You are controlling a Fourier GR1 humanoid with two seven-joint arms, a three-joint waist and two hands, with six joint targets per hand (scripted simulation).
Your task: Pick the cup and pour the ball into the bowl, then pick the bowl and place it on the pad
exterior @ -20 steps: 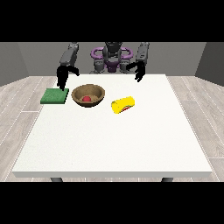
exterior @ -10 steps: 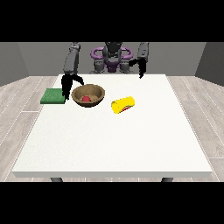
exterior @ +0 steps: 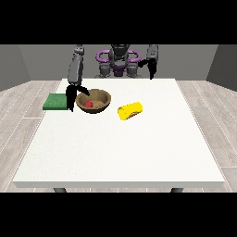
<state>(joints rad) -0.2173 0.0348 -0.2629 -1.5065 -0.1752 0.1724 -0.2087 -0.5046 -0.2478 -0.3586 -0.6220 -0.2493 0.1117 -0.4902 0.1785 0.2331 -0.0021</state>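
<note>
A brown bowl (exterior: 102,98) stands on the table's far left part with a red ball (exterior: 89,104) inside it. A yellow cup (exterior: 129,110) lies on its side just right of the bowl, a red patch showing on it. A green pad (exterior: 56,101) lies flat at the far left edge. The hand at the view's left (exterior: 72,96) hangs between pad and bowl, one finger reaching over the bowl's far-left rim, not closed on it. The hand at the view's right (exterior: 150,67) is raised near the robot's torso, far from everything.
The white table (exterior: 120,152) stretches wide towards the camera with nothing on its near half. The robot's torso (exterior: 118,62) stands behind the far edge. Grey wooden floor surrounds the table.
The hand at the view's left has come down and towards the camera, from above the pad to the bowl's left rim. The hand at the view's right has drawn back and up towards the torso.
</note>
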